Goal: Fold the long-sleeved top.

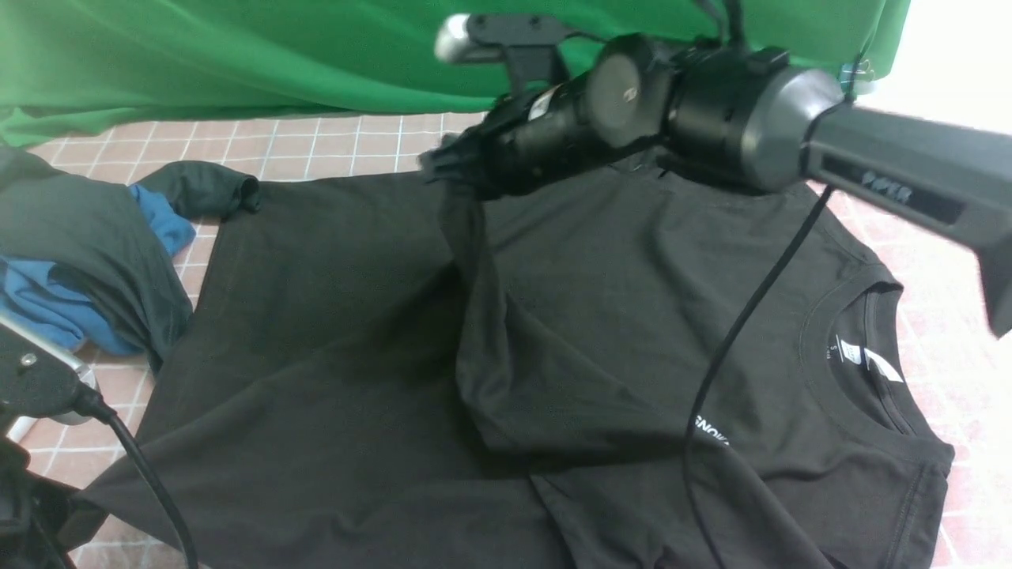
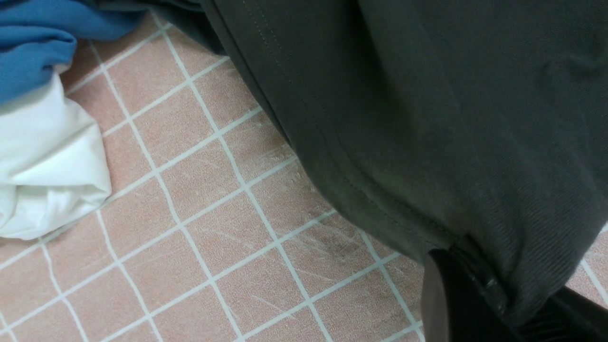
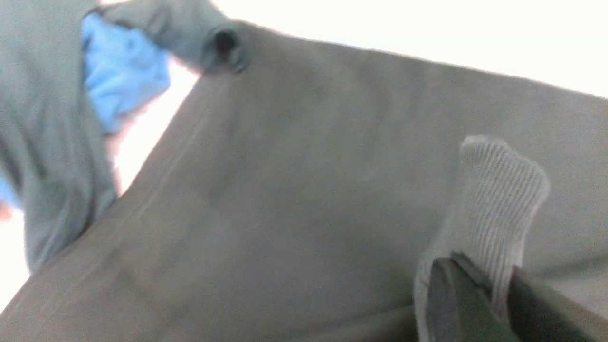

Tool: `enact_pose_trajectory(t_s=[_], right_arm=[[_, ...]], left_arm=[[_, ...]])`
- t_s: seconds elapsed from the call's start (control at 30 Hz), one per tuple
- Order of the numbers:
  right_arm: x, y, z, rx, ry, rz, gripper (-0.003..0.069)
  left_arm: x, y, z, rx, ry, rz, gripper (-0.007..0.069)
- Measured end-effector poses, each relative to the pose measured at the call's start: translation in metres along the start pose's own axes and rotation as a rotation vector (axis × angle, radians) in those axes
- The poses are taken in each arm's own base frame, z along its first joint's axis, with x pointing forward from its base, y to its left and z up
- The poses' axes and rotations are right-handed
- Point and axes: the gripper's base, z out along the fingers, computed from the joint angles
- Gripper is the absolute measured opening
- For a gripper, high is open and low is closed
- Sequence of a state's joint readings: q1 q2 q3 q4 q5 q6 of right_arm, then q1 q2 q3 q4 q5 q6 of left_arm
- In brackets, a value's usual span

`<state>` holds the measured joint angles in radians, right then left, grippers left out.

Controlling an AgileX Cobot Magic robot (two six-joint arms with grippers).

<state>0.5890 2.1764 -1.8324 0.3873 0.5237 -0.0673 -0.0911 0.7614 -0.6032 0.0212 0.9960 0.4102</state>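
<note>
Pink tiled surface (image 1: 316, 146), green backdrop (image 1: 237, 47) behind. Long-sleeved top (image 1: 332, 316) spread across surface, neck toward robot's right. Right arm (image 1: 791, 118) extends across top from right, wrist roughly level. Right gripper (image 1: 447, 167) clamped on ribbed cuff (image 3: 498, 190); sleeve (image 1: 474, 269) drapes from it down to body. Left gripper (image 2: 494, 294) low at left, pinching top's hem (image 2: 361, 199). White chest lettering (image 1: 709, 431) reads "SNOW", remainder not readable. Arm marking "PIPER", blurred. Neck label (image 1: 870, 359) illegible.
</note>
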Motion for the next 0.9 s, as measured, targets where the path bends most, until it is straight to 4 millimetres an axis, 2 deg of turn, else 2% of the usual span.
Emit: enact_pose_trajectory(t_s=[0.2, 0.27, 0.4, 0.43, 0.47, 0.5, 0.53, 0.6, 0.73, 0.8, 0.83, 0.9], right_arm=[[0.009, 0.041, 0.007, -0.054, -0.033, -0.056, 0.0083], [0.010, 0.047, 0.008, -0.063, -0.045, -0.063, 0.0098], [0.014, 0.068, 0.010, -0.094, -0.075, -0.062, 0.0274], [0.015, 0.070, 0.010, -0.097, -0.075, -0.065, 0.0284], [0.018, 0.078, 0.010, -0.109, -0.075, -0.076, 0.0386], [0.018, 0.079, 0.010, -0.111, -0.074, -0.077, 0.0396], [0.021, 0.086, 0.011, -0.121, -0.071, -0.084, 0.0461], [0.024, 0.092, 0.008, -0.132, -0.049, -0.094, 0.0518], [0.023, 0.092, -0.008, -0.125, 0.028, -0.161, 0.0516], [0.023, 0.085, -0.034, -0.066, 0.157, -0.272, 0.0442], [0.023, 0.085, -0.036, -0.066, 0.169, -0.273, 0.0442], [0.030, 0.073, -0.065, 0.045, 0.330, -0.353, 0.0332]], left_arm=[[0.000, 0.000, 0.000, -0.001, 0.000, 0.000, 0.0050], [0.000, 0.000, 0.000, -0.001, -0.001, 0.000, 0.0050], [0.000, 0.000, 0.000, -0.001, -0.001, 0.001, 0.0050], [0.000, 0.000, 0.000, -0.001, -0.001, 0.001, 0.0050], [0.000, 0.000, 0.000, -0.001, -0.001, 0.001, 0.0050], [0.000, 0.000, 0.000, -0.001, 0.000, 0.002, 0.0050], [0.000, 0.000, 0.000, -0.002, 0.000, 0.002, 0.0050], [0.000, 0.000, 0.000, -0.002, 0.000, 0.001, 0.0050], [0.000, 0.000, 0.000, -0.003, 0.000, 0.002, 0.0050], [0.000, 0.000, 0.000, -0.003, 0.000, 0.002, 0.0050], [0.000, 0.000, 0.000, -0.003, 0.000, 0.002, 0.0050], [0.000, 0.001, 0.000, -0.006, -0.001, 0.003, 0.0050]])
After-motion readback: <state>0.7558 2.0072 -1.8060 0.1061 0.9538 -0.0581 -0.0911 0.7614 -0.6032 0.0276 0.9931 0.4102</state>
